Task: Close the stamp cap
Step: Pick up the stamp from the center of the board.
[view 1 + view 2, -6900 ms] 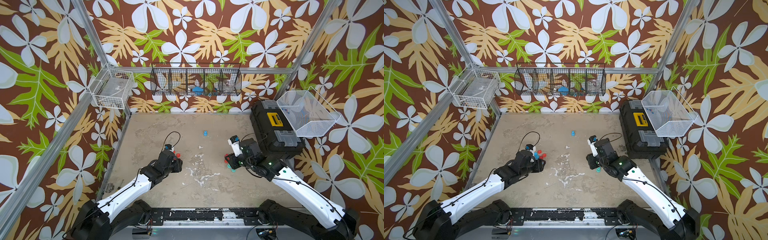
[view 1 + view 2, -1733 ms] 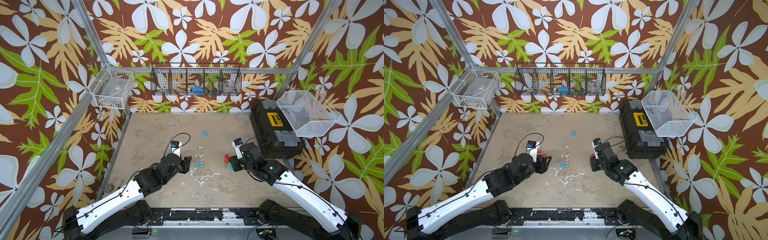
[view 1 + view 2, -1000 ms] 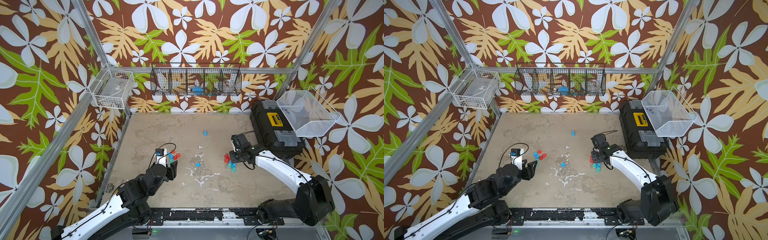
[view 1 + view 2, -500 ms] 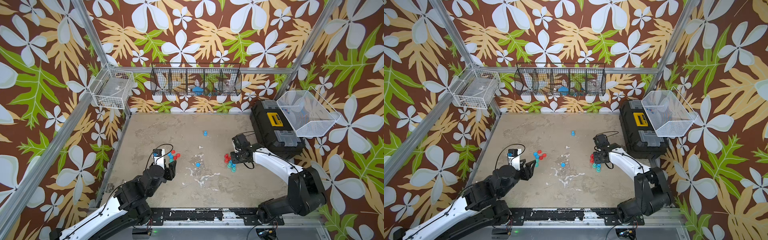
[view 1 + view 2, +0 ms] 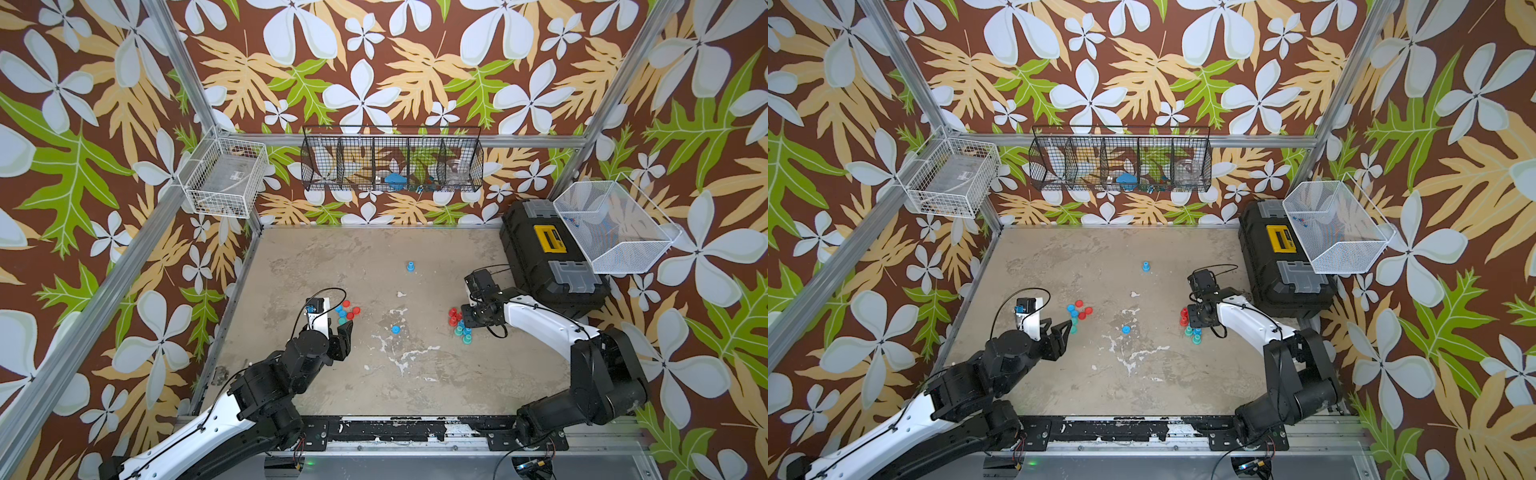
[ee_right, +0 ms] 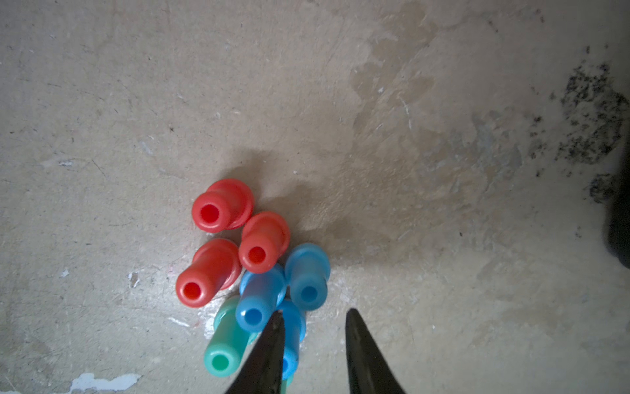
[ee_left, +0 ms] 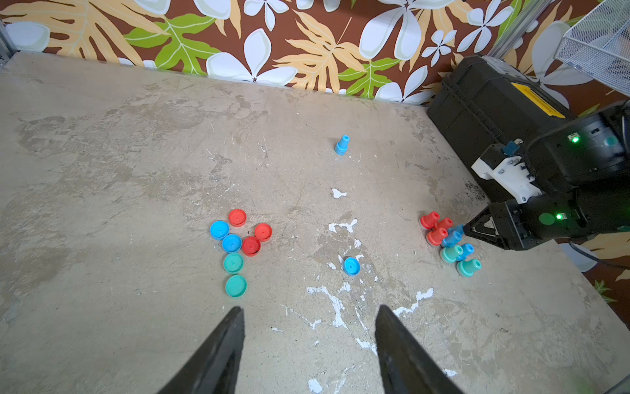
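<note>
Several red, blue and teal plastic stamps (image 6: 259, 256) crowded the slightly spread right claw (image 6: 313, 315); left claw (image 7: 310, 307) gaped empty.

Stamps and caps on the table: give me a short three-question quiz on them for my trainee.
1. True or false: the left gripper holds a cap.
2. The lone cap lying apart from the cap cluster is: A red, B blue, C teal?
3. How many red stamps are in the cluster beside the right gripper?
Key: 1 false, its jaws are open and empty; 2 B; 3 three.
</note>
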Robot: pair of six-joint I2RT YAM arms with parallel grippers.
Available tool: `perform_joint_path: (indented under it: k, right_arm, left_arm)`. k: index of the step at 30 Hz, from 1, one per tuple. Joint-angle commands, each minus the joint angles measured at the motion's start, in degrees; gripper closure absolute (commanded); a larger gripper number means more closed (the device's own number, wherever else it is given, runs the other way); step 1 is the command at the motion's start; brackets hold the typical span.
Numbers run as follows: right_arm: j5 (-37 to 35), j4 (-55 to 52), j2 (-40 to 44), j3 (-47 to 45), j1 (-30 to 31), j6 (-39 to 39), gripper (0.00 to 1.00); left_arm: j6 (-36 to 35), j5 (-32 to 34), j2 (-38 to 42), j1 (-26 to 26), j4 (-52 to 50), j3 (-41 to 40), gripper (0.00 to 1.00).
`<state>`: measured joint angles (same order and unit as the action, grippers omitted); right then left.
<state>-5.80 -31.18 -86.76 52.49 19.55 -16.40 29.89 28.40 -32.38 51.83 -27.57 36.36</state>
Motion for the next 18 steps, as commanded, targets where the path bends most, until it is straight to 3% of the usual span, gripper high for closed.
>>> perform_joint_path:
  k: [1,18]
  right_arm:
    - [-0.1,1.1,-0.5,0.3,-0.2,0.3,0.68]
    - [0.0,1.9,-3.4,1.3,-0.2,0.8,0.7]
  left_arm:
    - [0.0,0.5,-0.1,-0.1,0.3,0.1,0.37]
    - [0.1,0.9,-0.2,-0.1,0.2,0.1,0.37]
